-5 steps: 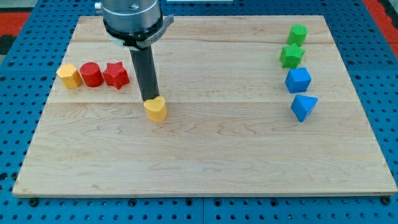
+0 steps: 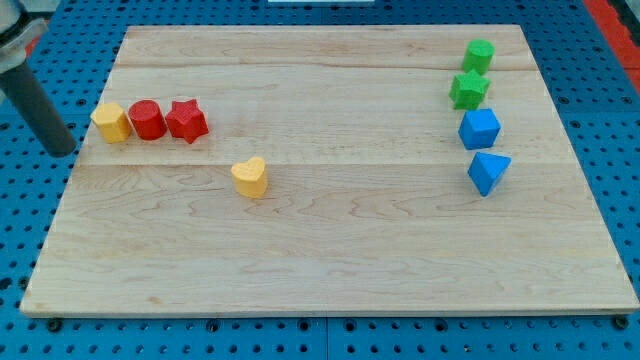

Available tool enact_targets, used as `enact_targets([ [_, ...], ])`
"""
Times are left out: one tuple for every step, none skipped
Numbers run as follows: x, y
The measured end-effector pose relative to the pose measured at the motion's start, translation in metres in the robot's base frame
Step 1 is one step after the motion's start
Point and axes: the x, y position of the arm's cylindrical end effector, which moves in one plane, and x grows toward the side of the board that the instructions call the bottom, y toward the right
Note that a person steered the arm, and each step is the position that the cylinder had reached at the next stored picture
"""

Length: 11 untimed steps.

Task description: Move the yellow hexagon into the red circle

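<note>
My tip [image 2: 64,150] is seen just off the board's [image 2: 330,270] left edge, holding nothing, near the yellow hexagon [image 2: 111,122]. The yellow hexagon is set by the left edge, touching the red circle [image 2: 147,120], beside the red star [image 2: 187,120].

Smooth pale wooden board [image 2: 330,240]
</note>
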Motion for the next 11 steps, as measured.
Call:
enact_targets([
  [-0.026, 0.0],
  [-0.029, 0.015],
  [-0.029, 0.041],
  [-0.029, 0.075],
  [-0.029, 0.107],
  [-0.042, 0.125],
  [-0.06, 0.134],
  [-0.074, 0.145],
  [-0.077, 0.155],
  [-0.066, 0.155],
  [-0.05, 0.177],
])
